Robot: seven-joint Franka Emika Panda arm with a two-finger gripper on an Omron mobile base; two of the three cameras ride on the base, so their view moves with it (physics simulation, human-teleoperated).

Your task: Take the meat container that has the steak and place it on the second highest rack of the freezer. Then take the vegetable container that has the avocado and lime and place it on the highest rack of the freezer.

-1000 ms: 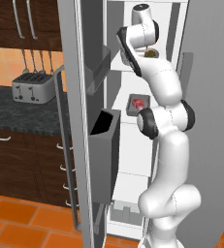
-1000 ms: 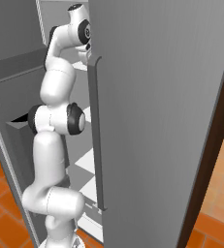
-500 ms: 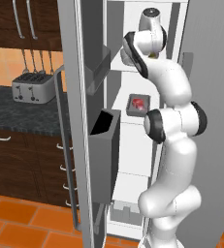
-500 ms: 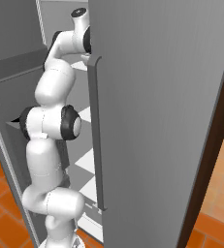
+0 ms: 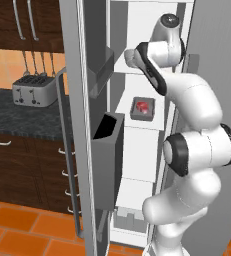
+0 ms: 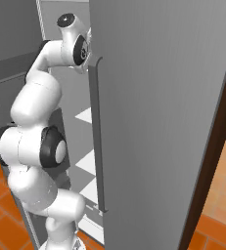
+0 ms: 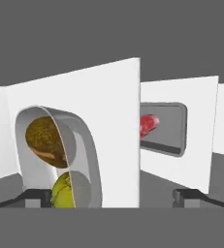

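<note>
Between the pincer (image 7: 111,197) tips, spread wide and holding nothing, the vegetable container (image 7: 60,157) with avocado and lime sits at the near left on the top rack, rolled sideways here. Beyond the white rack (image 7: 128,131), the meat container (image 5: 142,108) rests one rack lower. Risk: on retreat, the left tip could catch the container's rim and drag it off.
</note>
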